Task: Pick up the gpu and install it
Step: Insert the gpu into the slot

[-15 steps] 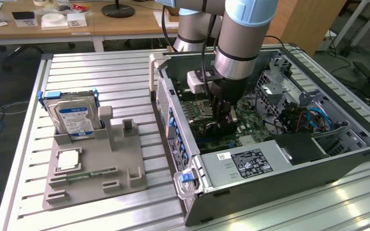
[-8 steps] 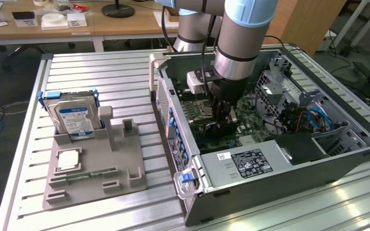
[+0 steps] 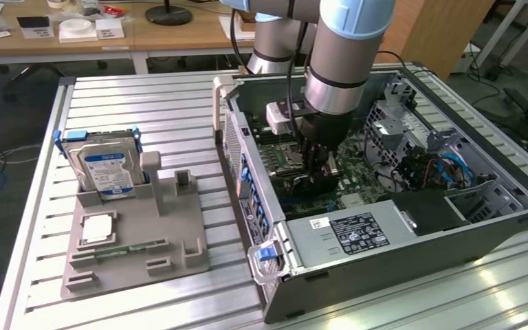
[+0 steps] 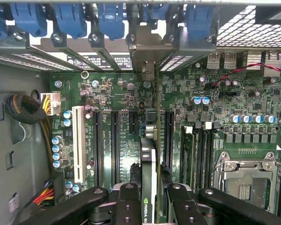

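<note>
The hand (image 4: 150, 206) pinches the gpu (image 4: 150, 140) edge-on between its fingers (image 4: 127, 204), inside the open computer case (image 3: 484, 227) above the motherboard (image 4: 201, 117). To seat it well, keep the card square to its slot and the bracket (image 4: 147, 49) aligned with the rear opening — then press evenly. The arm (image 3: 342, 62) reaches straight down into the case, wrist vertical.
</note>
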You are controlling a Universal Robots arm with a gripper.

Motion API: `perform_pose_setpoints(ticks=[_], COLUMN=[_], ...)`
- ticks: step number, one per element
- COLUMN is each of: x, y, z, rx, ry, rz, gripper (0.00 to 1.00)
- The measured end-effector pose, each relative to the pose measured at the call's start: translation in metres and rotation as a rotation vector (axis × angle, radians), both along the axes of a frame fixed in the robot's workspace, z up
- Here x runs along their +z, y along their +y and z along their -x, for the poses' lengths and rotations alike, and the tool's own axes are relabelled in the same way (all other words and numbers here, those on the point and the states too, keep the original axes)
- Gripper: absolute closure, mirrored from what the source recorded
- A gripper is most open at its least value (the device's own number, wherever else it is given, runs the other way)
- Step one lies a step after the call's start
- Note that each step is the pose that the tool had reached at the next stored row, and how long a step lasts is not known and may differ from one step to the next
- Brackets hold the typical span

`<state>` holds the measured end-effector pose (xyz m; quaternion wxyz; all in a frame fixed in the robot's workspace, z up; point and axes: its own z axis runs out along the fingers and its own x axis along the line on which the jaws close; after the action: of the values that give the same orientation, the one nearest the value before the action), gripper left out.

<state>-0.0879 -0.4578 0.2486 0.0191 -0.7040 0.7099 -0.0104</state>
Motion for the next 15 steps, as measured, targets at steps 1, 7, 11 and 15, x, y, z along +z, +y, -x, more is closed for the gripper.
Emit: perform_pose_setpoints(ticks=[1, 7, 11, 15], x=[-0.0001, -0.0014, -0.0015, -0.0017], y=[0.0000, 0.0001, 0.0000, 0.0000], z=[0.0000, 0.0008, 0.0016, 0.0016], rx=[0.000, 0.000, 0.000, 0.000], ry=[0.0000, -0.0003, -0.0003, -0.0002], rz=[-0.0001, -0.0006, 0.0000, -0.0002], gripper=[0.74, 0.74, 0.74, 0.74])
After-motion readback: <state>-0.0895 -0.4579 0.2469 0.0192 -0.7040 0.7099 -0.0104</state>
